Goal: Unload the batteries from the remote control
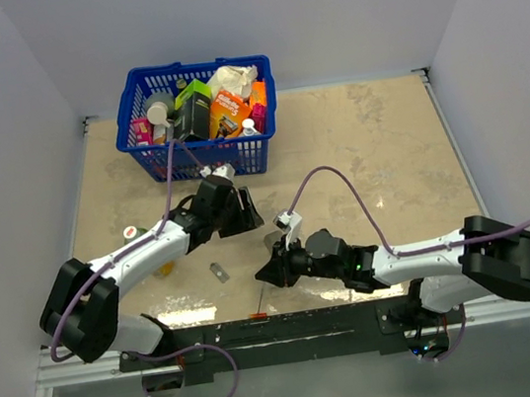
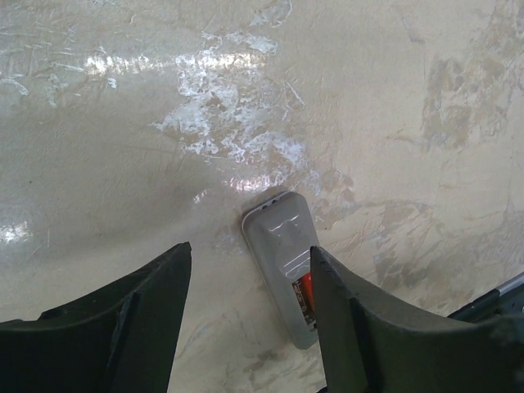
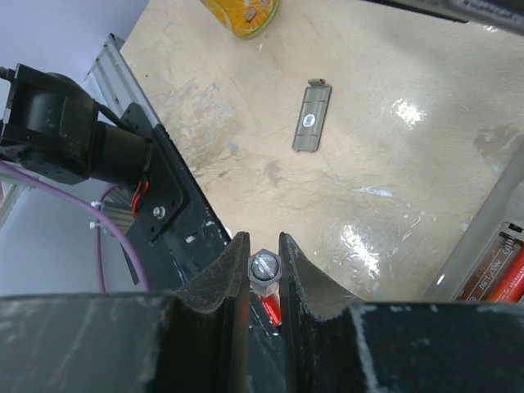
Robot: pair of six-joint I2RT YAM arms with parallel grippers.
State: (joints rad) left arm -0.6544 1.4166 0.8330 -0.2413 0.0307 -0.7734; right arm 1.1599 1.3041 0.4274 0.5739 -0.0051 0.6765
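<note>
Beige marbled table: slim grey plastic remote control is lying back-up by the near edge, a red-orange cylindrical battery showing in its recess. L gripper is hovering jaws apart, remote off-centre beside one finger; prob. needs centring before closing. R gripper is clamping a thin silver metal tool, prob. a screwdriver.
</note>
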